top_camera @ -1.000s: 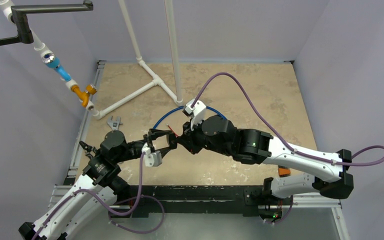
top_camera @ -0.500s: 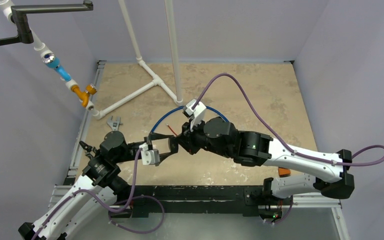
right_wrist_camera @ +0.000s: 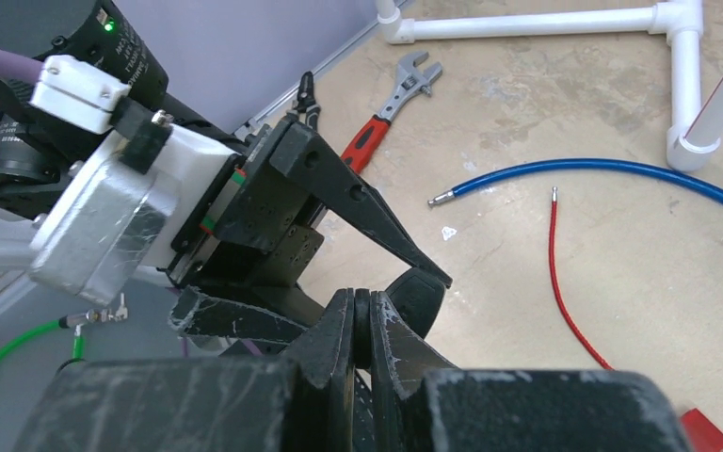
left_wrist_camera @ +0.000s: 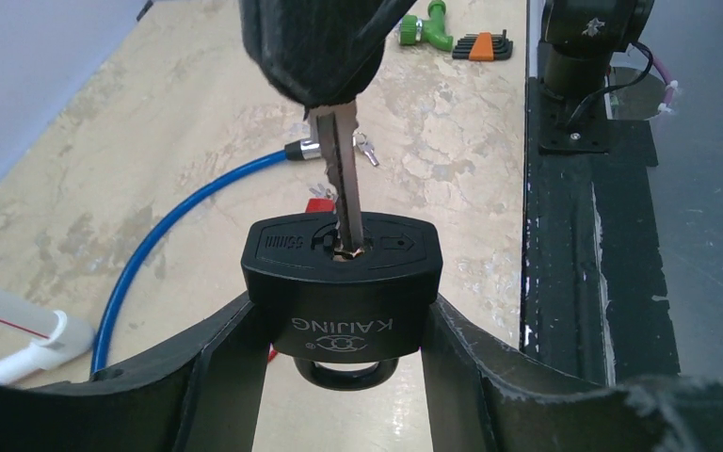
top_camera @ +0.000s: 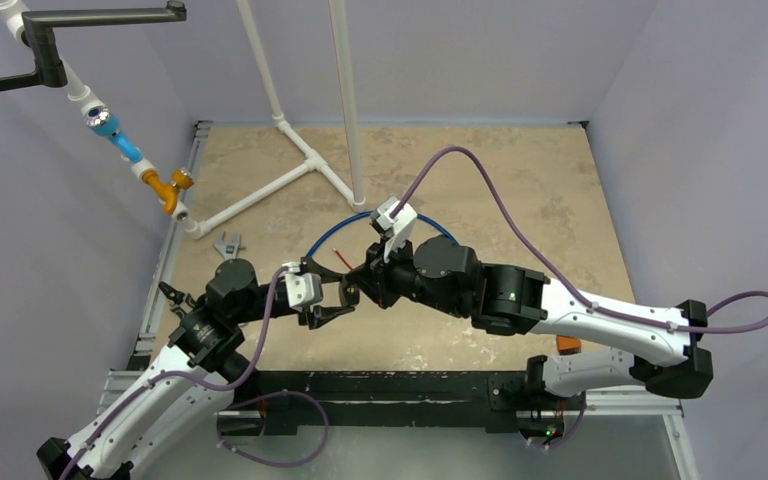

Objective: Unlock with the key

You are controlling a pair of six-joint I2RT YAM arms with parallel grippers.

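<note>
Since a second ago the left wrist has rolled, so its white camera housing now sits on the upper side, and the right arm has shifted slightly away from the left. Left gripper [top_camera: 345, 297] is partly closed, its two fingers clamped on the flat sides of the black padlock [left_wrist_camera: 342, 282], which is held clear of the table [left_wrist_camera: 104, 141] above its near-centre. The lock's shackle [left_wrist_camera: 344, 375] points back toward the left wrist. Right gripper [right_wrist_camera: 355, 313] is fully closed, pinching the head of the key [left_wrist_camera: 343, 169]. The key's blade stands entered in the keyway [left_wrist_camera: 346, 247] on the padlock's outer face. A blue cable [left_wrist_camera: 165, 240] curves across the table beneath the two grippers.
</note>
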